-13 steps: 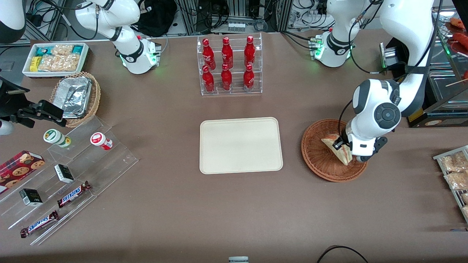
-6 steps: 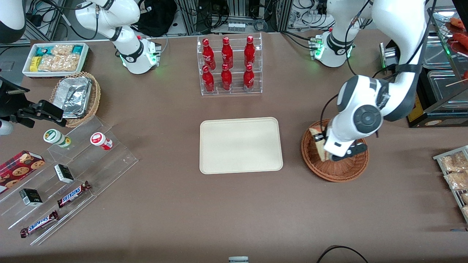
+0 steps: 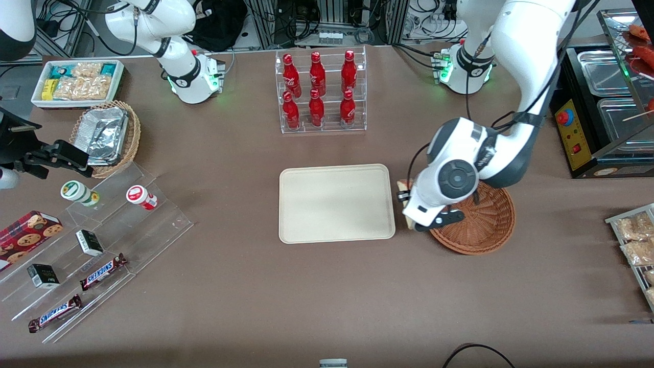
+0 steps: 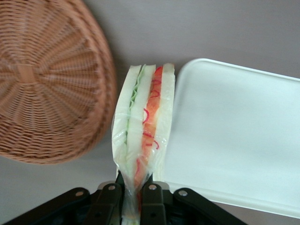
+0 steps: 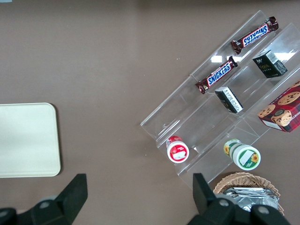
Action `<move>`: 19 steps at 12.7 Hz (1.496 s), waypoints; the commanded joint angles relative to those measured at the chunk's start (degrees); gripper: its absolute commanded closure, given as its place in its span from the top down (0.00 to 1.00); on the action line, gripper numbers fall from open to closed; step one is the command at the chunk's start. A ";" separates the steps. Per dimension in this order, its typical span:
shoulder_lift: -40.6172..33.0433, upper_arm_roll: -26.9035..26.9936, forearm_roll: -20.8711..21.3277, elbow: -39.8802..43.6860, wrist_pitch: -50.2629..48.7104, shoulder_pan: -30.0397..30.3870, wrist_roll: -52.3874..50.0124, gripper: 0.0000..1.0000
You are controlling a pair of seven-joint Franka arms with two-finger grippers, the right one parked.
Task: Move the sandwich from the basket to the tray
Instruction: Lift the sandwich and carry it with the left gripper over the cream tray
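- Gripper (image 4: 132, 199): the left arm's two black fingers (image 4: 108, 201) are closed on the lower edge of the sandwich, pinching its clear wrap. In the front view the gripper (image 3: 407, 207) hangs between the tray and the basket, largely covered by the white wrist housing.
- Sandwich (image 4: 143, 136): a wrapped wedge of pale bread, held on edge with green and red filling layers showing. It is lifted clear of the basket and sits over the gap between basket and tray, its tip just at the tray's rim. Only a sliver of the sandwich (image 3: 403, 185) shows in the front view.
- Basket (image 3: 485, 225): round, reddish-brown wicker, with nothing visible inside it; seen also from the wrist as the basket (image 4: 47, 84).
- Tray (image 3: 336, 203): cream, rectangular, rounded corners, bare surface; it lies beside the basket, toward the parked arm's end. The tray (image 4: 234, 136) rim is just beside the sandwich.
- Bottle rack (image 3: 321, 92): clear acrylic, holding six red bottles, farther from the front camera than the tray.
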 commanded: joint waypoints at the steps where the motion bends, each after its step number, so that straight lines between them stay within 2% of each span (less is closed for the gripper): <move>1: 3.26 0.21 0.34 4.94 0.60 -4.17 -2.60 0.01; 5: 6.43 0.38 1.04 6.08 7.82 -10.41 -10.58 0.01; 7: 8.97 0.56 1.30 8.97 8.01 -12.70 -13.57 0.01; 11: 11.79 0.47 9.81 10.31 8.27 -16.04 -21.40 0.01; 19: 16.80 0.12 9.83 13.73 10.03 -18.33 -20.53 0.02</move>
